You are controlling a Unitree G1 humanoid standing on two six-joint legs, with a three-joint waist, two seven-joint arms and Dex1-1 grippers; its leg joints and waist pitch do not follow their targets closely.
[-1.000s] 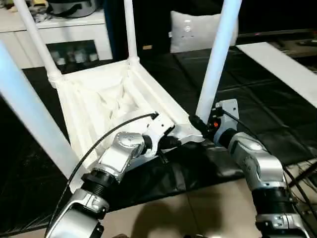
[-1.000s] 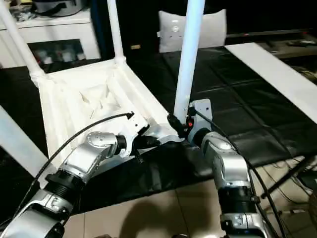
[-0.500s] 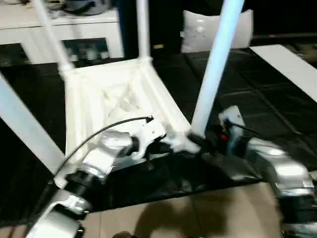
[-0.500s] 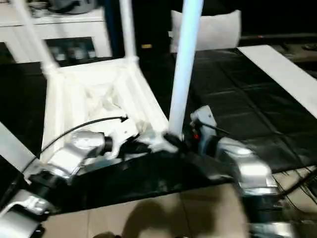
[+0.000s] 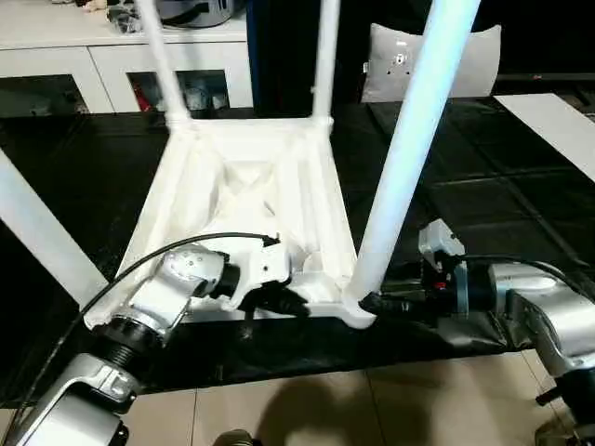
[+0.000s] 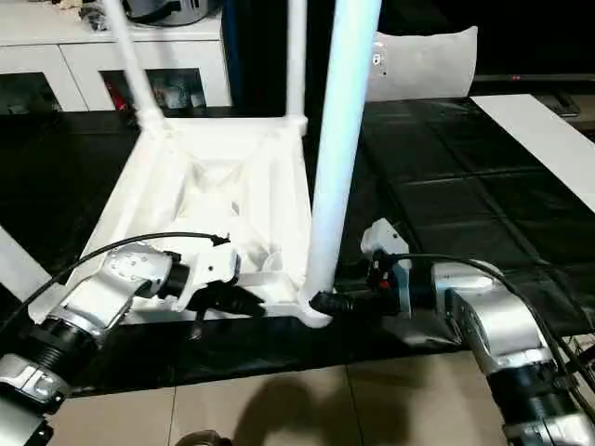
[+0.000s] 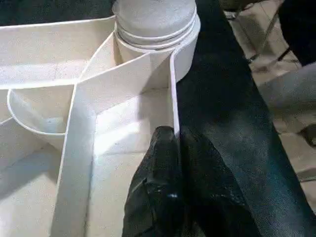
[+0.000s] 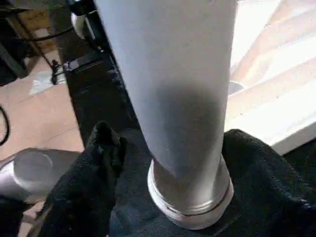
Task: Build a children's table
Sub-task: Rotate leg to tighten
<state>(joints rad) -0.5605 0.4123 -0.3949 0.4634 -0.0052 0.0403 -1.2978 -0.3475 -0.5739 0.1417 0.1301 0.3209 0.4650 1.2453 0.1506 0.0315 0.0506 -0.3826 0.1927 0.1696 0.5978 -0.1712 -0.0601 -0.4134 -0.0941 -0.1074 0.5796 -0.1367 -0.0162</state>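
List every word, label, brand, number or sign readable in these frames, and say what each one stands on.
No text can be read anywhere.
The grey cushion carries a small dark mark, too small to read.
The items behind the white cabinet's glass doors are too blurred to make out any labels.
The white table top and its legs carry no print.

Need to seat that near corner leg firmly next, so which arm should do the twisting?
Right, probably. The right gripper already straddles the base of the near leg at its corner socket, fingers either side. The left gripper is shut on the tabletop's edge wall, steadying it.
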